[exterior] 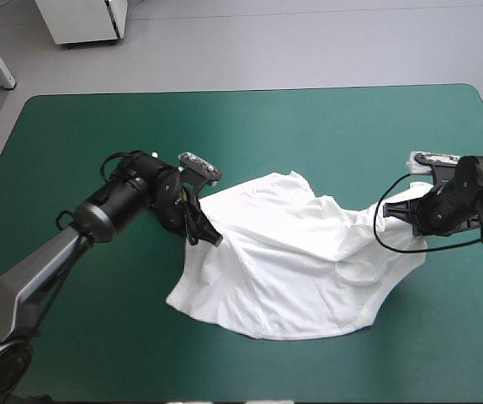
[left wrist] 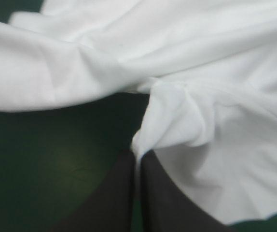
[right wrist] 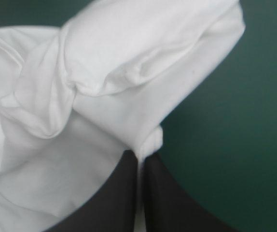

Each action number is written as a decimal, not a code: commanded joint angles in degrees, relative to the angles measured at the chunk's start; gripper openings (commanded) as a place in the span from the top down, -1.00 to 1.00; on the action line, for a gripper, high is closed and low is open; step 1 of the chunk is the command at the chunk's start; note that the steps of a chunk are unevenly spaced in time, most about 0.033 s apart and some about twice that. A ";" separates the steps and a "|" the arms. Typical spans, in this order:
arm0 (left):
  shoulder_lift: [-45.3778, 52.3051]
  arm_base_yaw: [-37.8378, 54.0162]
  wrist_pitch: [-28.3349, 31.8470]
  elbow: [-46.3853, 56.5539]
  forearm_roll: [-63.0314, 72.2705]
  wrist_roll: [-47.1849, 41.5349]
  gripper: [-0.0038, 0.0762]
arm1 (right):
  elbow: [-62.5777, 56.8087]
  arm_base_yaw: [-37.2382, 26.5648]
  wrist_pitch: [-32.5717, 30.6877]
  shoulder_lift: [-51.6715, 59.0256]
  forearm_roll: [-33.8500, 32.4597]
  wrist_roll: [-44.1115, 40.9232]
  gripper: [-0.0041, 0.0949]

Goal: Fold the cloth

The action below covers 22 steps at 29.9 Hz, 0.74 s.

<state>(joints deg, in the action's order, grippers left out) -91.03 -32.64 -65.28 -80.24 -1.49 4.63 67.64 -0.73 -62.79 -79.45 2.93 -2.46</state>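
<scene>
White T-shirt (exterior: pixel 296 269) lies stretched sideways across the teal-green cover (exterior: pixel 98 151); left gripper (exterior: pixel 214 239) and right gripper (exterior: pixel 395 213) each pinch one opposite end, equally near.

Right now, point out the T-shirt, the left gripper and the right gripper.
T-shirt (exterior: pixel 300 269), high view, middle of the white fabric.
left gripper (left wrist: pixel 137 158), left wrist view, midway between its fingertips, pinching fabric.
right gripper (right wrist: pixel 140 159), right wrist view, midway between its fingertips.

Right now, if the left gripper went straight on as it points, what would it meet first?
The T-shirt: the left gripper is shut on its edge, with bunched cloth directly ahead.
</scene>
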 commanded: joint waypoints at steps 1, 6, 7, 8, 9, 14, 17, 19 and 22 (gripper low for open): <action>6.54 0.10 -3.89 -6.84 -4.04 -0.53 0.96 | 4.86 0.03 -1.47 6.65 0.78 1.33 0.95; 10.07 0.10 -8.42 -16.68 -7.28 0.23 0.96 | 15.99 0.03 -4.38 10.71 3.04 1.77 0.95; 10.38 0.10 -8.42 -18.51 -7.28 0.42 0.96 | 18.90 0.03 -5.10 11.09 3.73 2.07 0.95; 10.91 0.10 -8.42 -20.90 -7.28 0.42 0.96 | 22.08 0.03 -5.87 11.13 4.55 2.46 0.95; 11.16 0.10 -8.42 -23.55 -7.28 0.42 0.96 | 24.71 0.03 -6.70 11.13 5.23 2.82 0.95; 11.28 0.10 -8.42 -38.00 -7.39 3.34 0.96 | 39.94 0.03 -8.29 11.13 8.06 4.08 0.95; 11.28 0.10 -8.42 -46.13 -8.12 5.24 0.96 | 48.37 0.03 -8.75 10.92 8.63 4.47 0.95; 11.28 0.10 -8.42 -51.09 -8.38 5.59 0.96 | 52.38 0.03 -8.75 10.80 9.36 5.14 0.95; 11.28 0.10 -7.00 -58.65 -8.38 7.01 0.96 | 58.70 0.03 -8.64 10.69 10.91 6.70 0.95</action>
<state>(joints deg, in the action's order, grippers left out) -81.74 -32.48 -72.09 -132.05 -9.28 10.72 120.54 -0.73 -71.59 -69.87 12.14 2.59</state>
